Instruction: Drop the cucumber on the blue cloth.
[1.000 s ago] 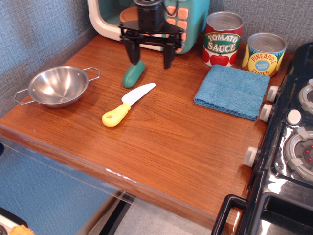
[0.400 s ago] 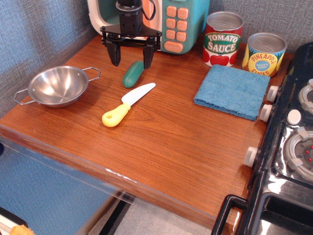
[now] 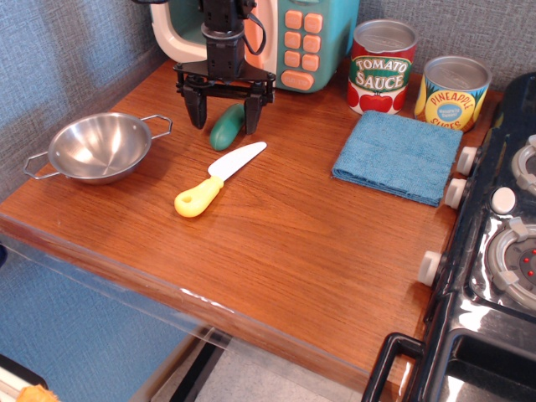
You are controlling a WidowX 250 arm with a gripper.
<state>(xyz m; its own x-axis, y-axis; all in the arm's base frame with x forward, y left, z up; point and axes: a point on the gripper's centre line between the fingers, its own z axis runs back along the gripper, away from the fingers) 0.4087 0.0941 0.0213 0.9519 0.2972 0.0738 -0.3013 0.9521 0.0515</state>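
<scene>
- Stood wide open at the back-left of the counter (image 3: 276,243) – gripper (image 3: 224,117), one finger on each side of the cucumber's far end, nothing clamped between them.
- Had slid leftward across the back edge over the last second, from a spot further right where only the left finger sat near the cucumber; dropped lower since 0.4 s ago, fingertips now looking close to the wood.
- Lay flat and unmoved through all of this – cucumber (image 3: 226,127), tilted, its near end pointing toward the toy knife (image 3: 219,179) just in front.
- Waited untouched toward the back-right corner, well apart from the cucumber – blue cloth (image 3: 398,156), in front of the tomato sauce can (image 3: 382,67) and the pineapple can (image 3: 452,92).
- Sat idle near the left edge: steel bowl (image 3: 99,148).
- Read as the pre-grasp alignment finished; closing, lifting and carrying to the cloth all judged still to do.
- Worth watching: the smooth rounded end slipping out if pinched so near its tip.
</scene>
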